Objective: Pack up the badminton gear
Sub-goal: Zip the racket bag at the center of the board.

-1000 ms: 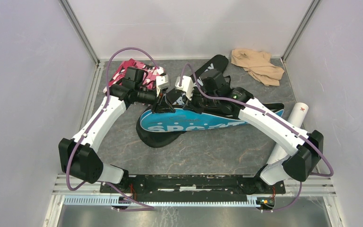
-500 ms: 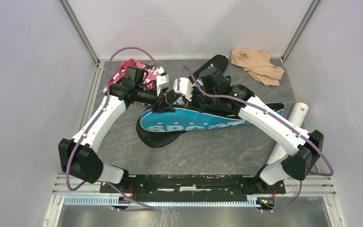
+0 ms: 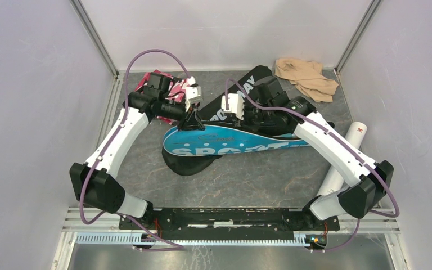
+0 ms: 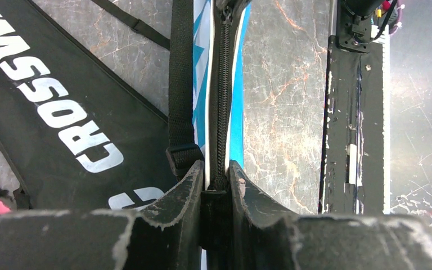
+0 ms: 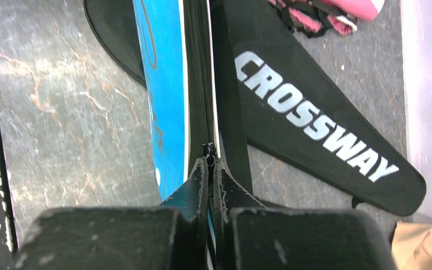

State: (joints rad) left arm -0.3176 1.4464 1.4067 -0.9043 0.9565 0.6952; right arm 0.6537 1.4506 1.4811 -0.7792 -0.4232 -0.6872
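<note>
The blue "SPORT" cover (image 3: 230,144) lies across the middle of the table, partly over the black "CROSSWAY" cover (image 3: 243,89). My left gripper (image 3: 193,122) is shut on the blue cover's zipper edge (image 4: 223,84) at its wide end, with the black zipper tape pinched between the fingers (image 4: 191,185). My right gripper (image 3: 241,119) sits further along the same edge. It is shut on the small zipper pull (image 5: 208,151) at its fingertips (image 5: 199,174). A white tube (image 3: 346,149) lies at the right, behind the right arm.
A pink camouflage cloth (image 3: 174,90) is bunched at the back left under the left wrist. A beige cloth (image 3: 306,77) lies in the back right corner. A black strap (image 4: 181,84) runs beside the zipper. The black base rail (image 3: 225,216) spans the near edge.
My right gripper has shut on the zipper pull and moved right along the blue cover's edge. The left arm has drawn slightly back and left, still gripping the edge.
</note>
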